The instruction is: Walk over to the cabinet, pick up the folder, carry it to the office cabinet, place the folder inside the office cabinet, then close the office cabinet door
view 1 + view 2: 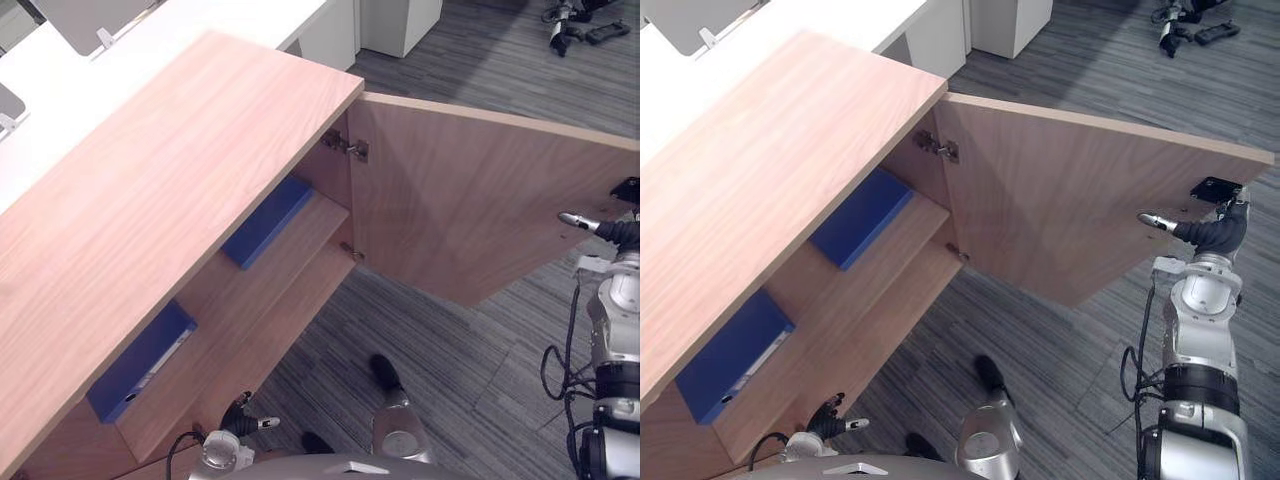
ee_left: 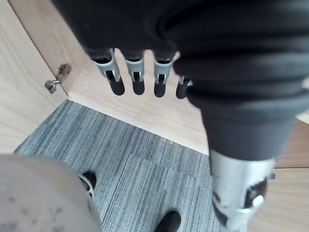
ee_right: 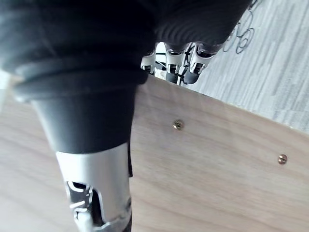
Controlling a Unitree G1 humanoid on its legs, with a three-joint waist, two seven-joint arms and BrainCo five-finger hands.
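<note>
Folder (image 1: 268, 220) lay shelved mid-frame. Left robot hand (image 2: 136, 72) hung open; right robot hand (image 1: 1212, 232) straddled the door (image 1: 480, 210) edge, fingers (image 3: 172, 72) straight, thumb (image 1: 1152, 218) inside, where closing might trap it.

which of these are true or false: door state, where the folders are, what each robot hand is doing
1. The cabinet door stands open. True.
2. A far blue folder and a near blue folder both sit on the shelf inside. True.
3. The left robot hand holds a folder. False: it holds nothing, its fingers straight.
4. The right robot hand is at the door's free edge, away from the hinges. True.
5. One folder lies on the cabinet top. False: both folders are inside, on the shelf.
</note>
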